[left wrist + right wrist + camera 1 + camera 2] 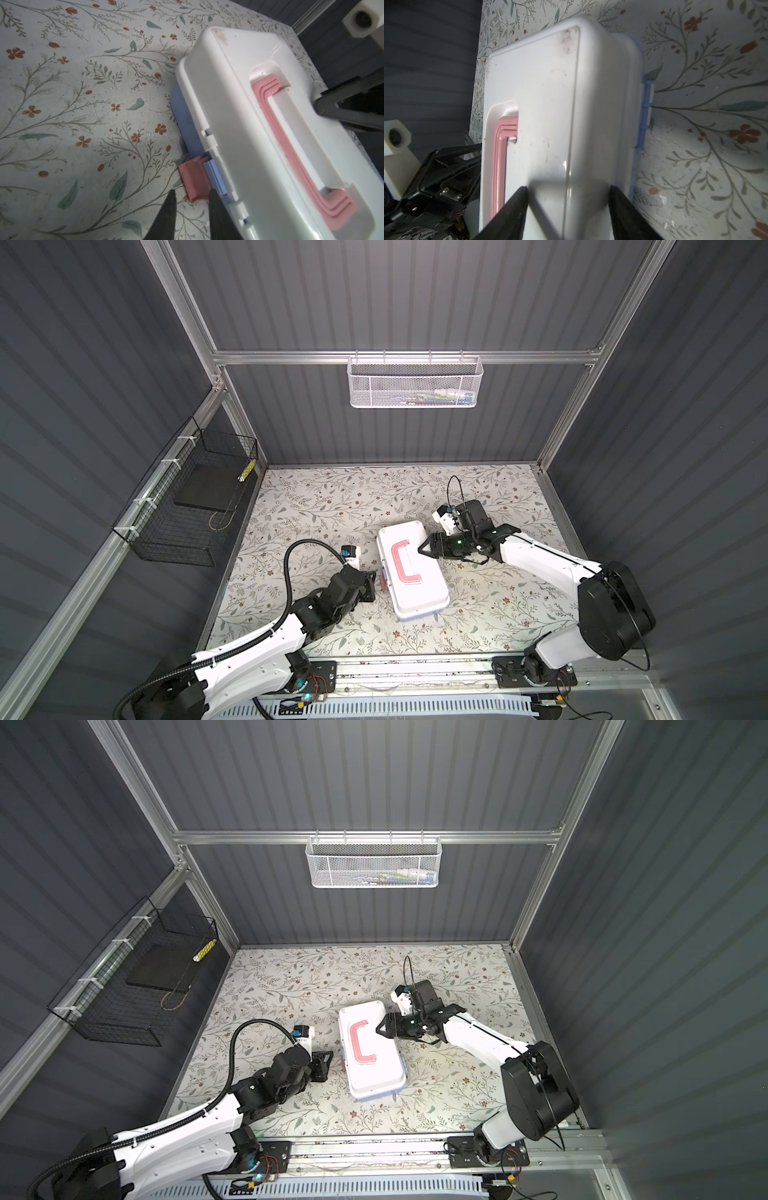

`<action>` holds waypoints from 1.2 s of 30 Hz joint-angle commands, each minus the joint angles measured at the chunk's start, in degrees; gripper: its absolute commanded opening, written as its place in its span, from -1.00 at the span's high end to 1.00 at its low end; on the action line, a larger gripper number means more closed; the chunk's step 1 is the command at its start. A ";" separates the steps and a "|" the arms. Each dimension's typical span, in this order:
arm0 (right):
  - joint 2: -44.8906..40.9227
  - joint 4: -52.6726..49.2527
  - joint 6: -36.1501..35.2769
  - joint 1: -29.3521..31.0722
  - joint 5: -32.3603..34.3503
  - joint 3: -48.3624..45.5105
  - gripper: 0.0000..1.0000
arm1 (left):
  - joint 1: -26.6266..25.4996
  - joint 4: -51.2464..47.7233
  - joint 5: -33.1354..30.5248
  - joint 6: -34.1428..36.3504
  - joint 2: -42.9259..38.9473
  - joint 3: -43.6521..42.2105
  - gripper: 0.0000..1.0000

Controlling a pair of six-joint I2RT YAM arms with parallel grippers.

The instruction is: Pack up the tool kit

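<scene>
The tool kit [415,585] [376,1069] lies closed in the middle of the floral table, white lid up, with its pink-red handle [405,562] [291,145] folded flat. The light blue base shows under the lid's rim. A pink latch [193,180] sticks out from the kit's left side. My left gripper [376,577] [192,194] is above the table at that latch, fingers a little apart, the latch's end just ahead of the tips. My right gripper [422,549] [568,188] hovers open over the lid's [550,104] right edge, holding nothing. No tools are in view.
A white mesh basket [413,383] with a few items hangs on the back rail. A black wire basket [191,506] with a dark flat pad is fixed to the left wall. Bare table [332,497] lies behind the kit, and the front rail [415,668] borders the near edge.
</scene>
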 commanded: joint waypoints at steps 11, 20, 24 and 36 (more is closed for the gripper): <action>1.26 -1.43 -2.19 -0.29 -1.07 3.06 -0.27 | -3.08 5.13 10.25 2.92 12.27 2.45 0.30; 0.57 -0.92 -2.11 -0.99 -1.97 2.16 -0.27 | -8.83 5.33 10.01 3.90 17.62 9.36 0.30; -0.96 -0.75 -1.98 -1.57 -2.06 0.69 -0.27 | -9.75 5.52 9.82 6.42 22.83 14.00 0.27; -4.87 -1.08 -1.63 -2.73 -1.99 -3.83 -0.28 | -9.77 3.56 2.02 3.26 18.24 5.46 -0.62</action>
